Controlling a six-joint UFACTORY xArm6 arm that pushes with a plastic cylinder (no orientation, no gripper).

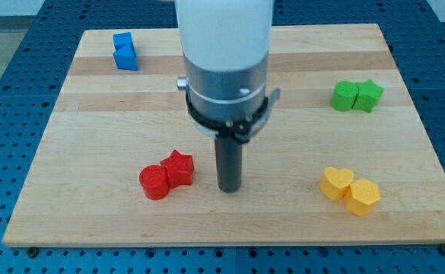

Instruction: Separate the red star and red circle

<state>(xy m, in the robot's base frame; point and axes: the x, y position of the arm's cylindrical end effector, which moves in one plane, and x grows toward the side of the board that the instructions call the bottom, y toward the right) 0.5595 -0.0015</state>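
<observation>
Red star (pixel 179 167) touches red circle (pixel 154 183); my tip (pixel 229 188), a bare rod without fingers, stands just right, touching neither.

The arm's lowest link is a broad white cylinder with a smooth, glossy shell, cut off by the view's top. Below it sits a brushed silver-grey metal collar with a small round stud on the side toward the view's left and a fine dark seam around it. A black clamp ring wraps the collar's lower edge, with a grey tab jutting out at the view's right. From its centre hangs a straight dark rod, matte charcoal, ending in my tip (pixel 229 189), which is blunt and flat.
</observation>
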